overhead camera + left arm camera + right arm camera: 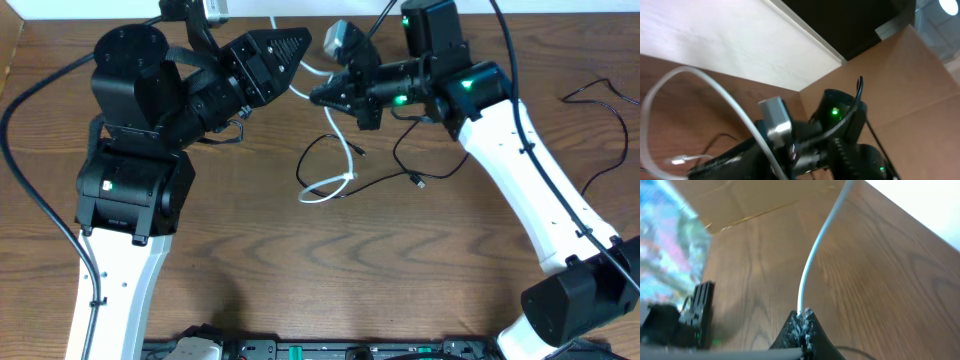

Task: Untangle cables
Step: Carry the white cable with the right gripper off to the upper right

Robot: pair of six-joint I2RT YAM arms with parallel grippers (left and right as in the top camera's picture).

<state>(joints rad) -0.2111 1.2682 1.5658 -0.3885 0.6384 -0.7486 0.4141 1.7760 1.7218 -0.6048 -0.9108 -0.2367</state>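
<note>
White and smooth, the round white cord (813, 255) is pinched tight in the right tool (803, 316), then drops to a loop on the brown wooden surface (330, 270). The thin black cord (417, 181) curls at the loop's 3 o'clock. The left tool (298, 45) is at 11 o'clock, and I cannot tell how wide it is.

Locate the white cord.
Overhead, table centre: the white cord runs from the shut right gripper down to a loop on the wood, beside the black cord.

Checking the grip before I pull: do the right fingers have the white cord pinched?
Yes, the white cord runs straight into the closed right fingers.
</note>
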